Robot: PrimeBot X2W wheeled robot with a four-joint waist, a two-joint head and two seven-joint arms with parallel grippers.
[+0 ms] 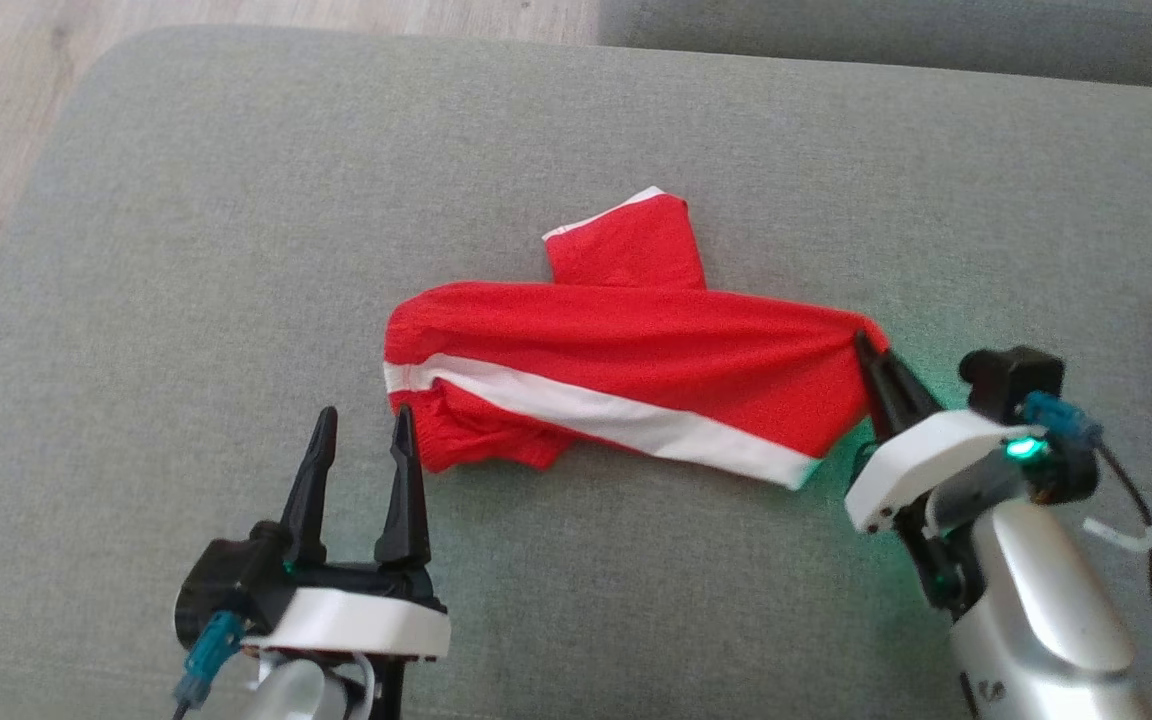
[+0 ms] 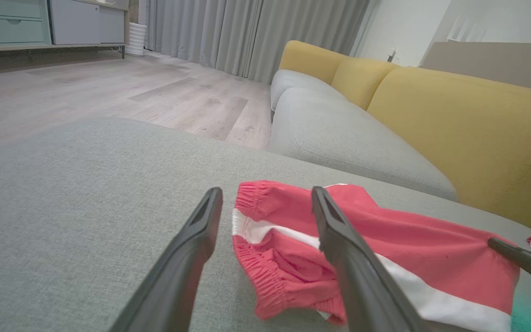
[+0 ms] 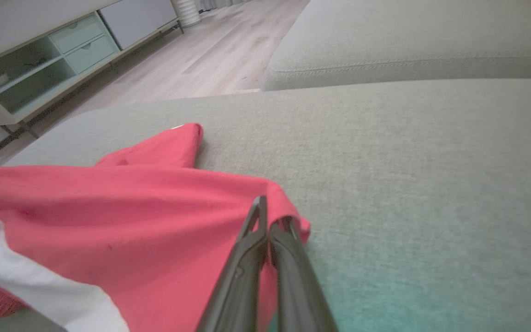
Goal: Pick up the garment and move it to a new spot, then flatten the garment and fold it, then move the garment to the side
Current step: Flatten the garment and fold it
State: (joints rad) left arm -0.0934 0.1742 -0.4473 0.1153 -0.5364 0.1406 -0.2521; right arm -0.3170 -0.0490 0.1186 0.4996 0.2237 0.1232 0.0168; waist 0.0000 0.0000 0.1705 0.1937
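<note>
The red garment lies bunched in the middle of the grey cushion, white stripe up. My right gripper pinches its right end, pressed tight together, and my left gripper is spread wide just beside its stretchy left end, holding nothing. I think I am at the flattening step, so next my right gripper should lay its end down and open, while my left gripper stays open and empty.
</note>
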